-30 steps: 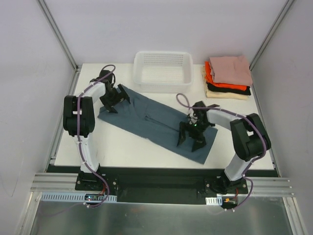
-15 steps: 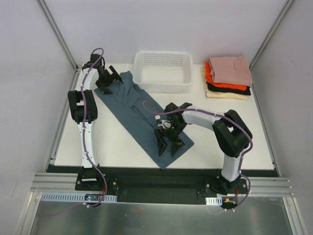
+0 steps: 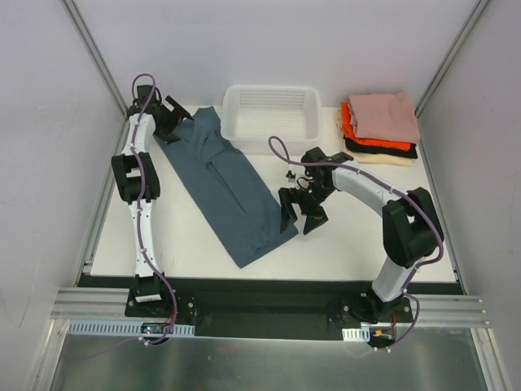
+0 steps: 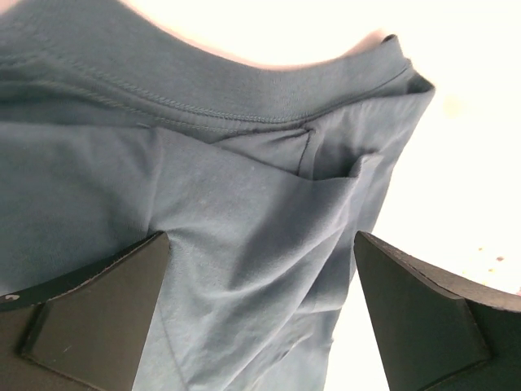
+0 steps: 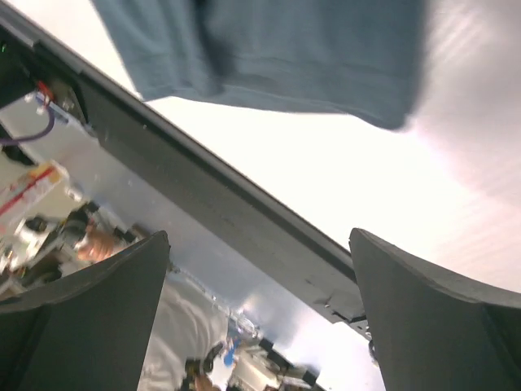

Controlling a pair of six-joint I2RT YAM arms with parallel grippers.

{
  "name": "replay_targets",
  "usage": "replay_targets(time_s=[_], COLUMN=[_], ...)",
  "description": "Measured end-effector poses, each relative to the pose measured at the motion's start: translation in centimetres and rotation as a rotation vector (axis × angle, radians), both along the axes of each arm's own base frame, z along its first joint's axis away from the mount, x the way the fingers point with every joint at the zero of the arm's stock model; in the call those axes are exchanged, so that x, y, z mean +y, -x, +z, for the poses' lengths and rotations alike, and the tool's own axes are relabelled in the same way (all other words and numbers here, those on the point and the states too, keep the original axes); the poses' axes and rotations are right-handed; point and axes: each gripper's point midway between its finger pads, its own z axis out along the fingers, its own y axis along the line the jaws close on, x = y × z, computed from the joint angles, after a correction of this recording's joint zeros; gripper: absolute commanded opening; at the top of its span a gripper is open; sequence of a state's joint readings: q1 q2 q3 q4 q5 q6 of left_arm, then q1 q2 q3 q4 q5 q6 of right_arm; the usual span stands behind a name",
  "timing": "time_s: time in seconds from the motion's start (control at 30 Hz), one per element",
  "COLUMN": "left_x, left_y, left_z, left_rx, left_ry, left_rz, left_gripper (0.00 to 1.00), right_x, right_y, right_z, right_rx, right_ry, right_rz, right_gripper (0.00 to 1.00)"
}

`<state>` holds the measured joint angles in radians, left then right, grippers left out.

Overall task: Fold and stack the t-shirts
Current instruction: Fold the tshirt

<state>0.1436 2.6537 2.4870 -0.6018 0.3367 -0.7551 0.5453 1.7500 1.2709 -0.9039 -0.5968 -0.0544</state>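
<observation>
At far left we see the left gripper (image 3: 172, 119), its jaws spread wide and holding nothing, poised over the collar end of the slate blue-grey t-shirt (image 3: 221, 181). The shirt lies flat on the table (image 3: 366, 248) with its long axis diagonal: collar toward the far-left corner, hem toward the near edge. Behind it stands the white basket (image 3: 273, 147). Just right of the shirt, the right gripper (image 3: 299, 218) hangs open and empty over bare tabletop. At far right sits the folded stack (image 3: 378, 122), pink uppermost.
</observation>
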Motion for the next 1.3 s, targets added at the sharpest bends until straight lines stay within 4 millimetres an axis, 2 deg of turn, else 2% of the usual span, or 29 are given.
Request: replay_targets(time_s=[0.1, 0.2, 0.3, 0.37, 0.43, 0.57, 0.63, 0.7, 0.77, 0.8, 0.83, 0.9, 0.93, 1.03, 1.13, 1.23, 1.3], left_x=[0.5, 0.6, 0.6, 0.6, 0.6, -0.4, -1.7, -3.8, -6.3, -8.2, -10.3, -14.9, -17.3, -22.1, -24.0, -24.1, -23.7], left_y=[-1.1, -1.2, 0.1, 1.6, 2.9, 6.1, 8.7, 12.1, 15.3, 17.3, 19.5, 24.0, 26.5, 33.6, 40.5, 45.1, 47.1], left_z=[0.4, 0.6, 1.3, 2.6, 5.7, 14.6, 19.1, 23.0, 24.6, 24.8, 24.2, 21.9, 20.1, 14.3, 8.9, 6.1, 4.9], left_rx=[-0.045, -0.059, -0.042, -0.029, -0.058, -0.188, -0.264, -0.342, -0.382, -0.395, -0.388, -0.366, -0.337, -0.237, -0.133, -0.083, -0.057], left_ry=[0.011, -0.001, -0.05, -0.096, -0.136, -0.209, -0.233, -0.248, -0.257, -0.268, -0.273, -0.271, -0.267, -0.28, -0.323, -0.343, -0.355], left_rz=[0.016, 0.013, 0.008, 0.004, -0.003, -0.013, -0.025, -0.048, -0.086, -0.115, -0.16, -0.284, -0.362, -0.571, -0.756, -0.872, -0.918], left_gripper=[0.99, 0.99, 0.99, 0.99, 0.99, 0.99, 0.99, 0.99, 0.99, 0.99, 0.99, 0.99, 0.99, 0.98, 0.96, 0.83, 0.74], right_x=[-1.3, -2.5, -3.8, -4.4, -4.5, -5.0, -5.5, -6.1, -6.7, -7.1, -7.4, -7.9, -8.1, -8.5, -8.4, -8.1, -7.8], right_y=[-1.2, -2.4, -3.5, -3.9, -3.9, -3.0, -2.6, -2.4, -2.4, -2.4, -2.5, -2.7, -2.9, -3.1, -3.2, -3.3, -3.2], right_z=[0.6, 1.7, 2.9, 3.6, 3.8, 3.8, 3.8, 4.0, 4.3, 4.5, 4.8, 5.0, 5.0, 4.4, 3.6, 2.4, 1.3], right_rx=[-0.057, -0.129, -0.201, -0.24, -0.266, -0.298, -0.323, -0.365, -0.414, -0.439, -0.463, -0.5, -0.516, -0.525, -0.51, -0.479, -0.442], right_ry=[0.027, 0.04, 0.043, 0.035, 0.027, 0.02, 0.027, 0.034, 0.041, 0.046, 0.051, 0.061, 0.067, 0.09, 0.098, 0.101, 0.106], right_rz=[-0.046, -0.102, -0.18, -0.219, -0.237, -0.267, -0.287, -0.313, -0.341, -0.358, -0.374, -0.402, -0.415, -0.44, -0.448, -0.444, -0.438], right_gripper=[0.96, 0.96, 0.97, 0.97, 0.97, 0.97, 0.97, 0.96, 0.97, 0.97, 0.97, 0.97, 0.97, 0.97, 0.97, 0.97, 0.97])
